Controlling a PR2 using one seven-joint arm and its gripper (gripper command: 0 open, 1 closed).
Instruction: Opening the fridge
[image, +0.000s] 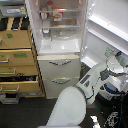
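A dark floor (20, 112) fills the lower part of the exterior view, and storage units line the far side of the room. The fridge (59, 47) stands at about 12 o'clock in the frame, tall and white, with its upper compartment exposed: white shelves (61, 25) carry a few small items too blurred to name. The upper door (107, 30) is swung wide open and angles away toward 2 o'clock, its inner face showing white door racks. Below the open compartment sit two lower drawers (60, 72), both closed, each with a curved silver handle (60, 63).

Just beside the fridge, at 9 o'clock, stands a tan wooden drawer cabinet (17, 62) with several drawers pulled partly out, green labels on some fronts and dark contents showing in the lower ones.

The pale grey-white robot (107, 75) occupies the area between 3 and 6 o'clock. Its arm (90, 82) reaches up toward 3 o'clock, its lower part a large pale rounded shape (67, 110) at 6 o'clock that is close to the camera and out of focus. The gripper cannot be made out clearly at this resolution, so I cannot tell whether its fingers are apart or together.
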